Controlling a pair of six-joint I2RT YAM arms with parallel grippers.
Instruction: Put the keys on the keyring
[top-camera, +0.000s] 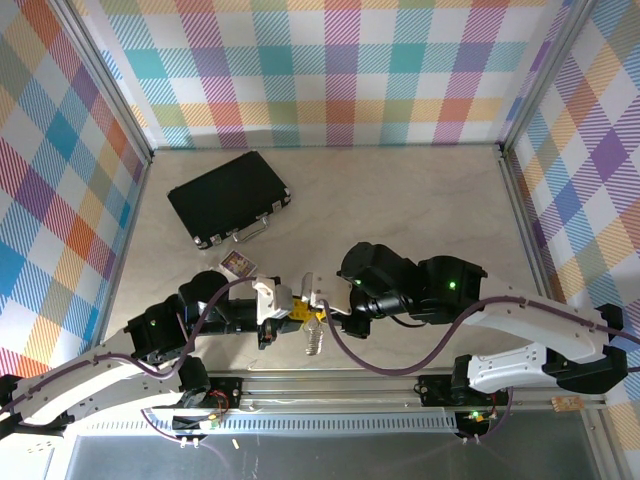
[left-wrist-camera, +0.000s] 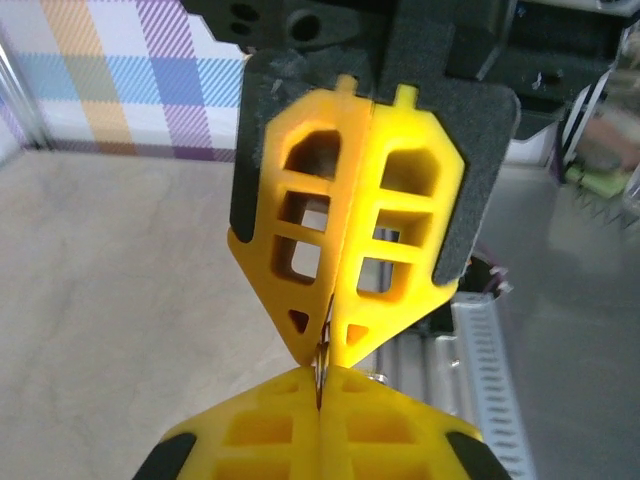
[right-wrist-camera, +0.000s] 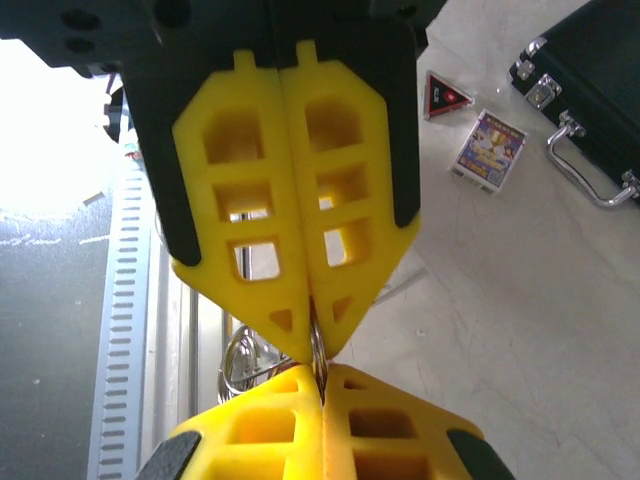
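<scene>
Plaid-walled beige desk (top-camera: 400, 200): at lower centre the keyring (top-camera: 315, 338) hangs pinched between left end effector (top-camera: 297, 312) and right end effector (top-camera: 333, 318), both clamped tip to tip. Small card (top-camera: 237, 265) lies up-left, black case (top-camera: 228, 197) beyond.

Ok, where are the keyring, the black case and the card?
keyring (right-wrist-camera: 236, 368), right wrist view, on its silver loops.
black case (top-camera: 225, 195), top external view, middle of its lid.
card (right-wrist-camera: 488, 150), right wrist view, centre of its face.

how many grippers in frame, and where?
2. The left gripper and the right gripper meet tip to tip above the table's near edge, both shut on the keyring.
</scene>
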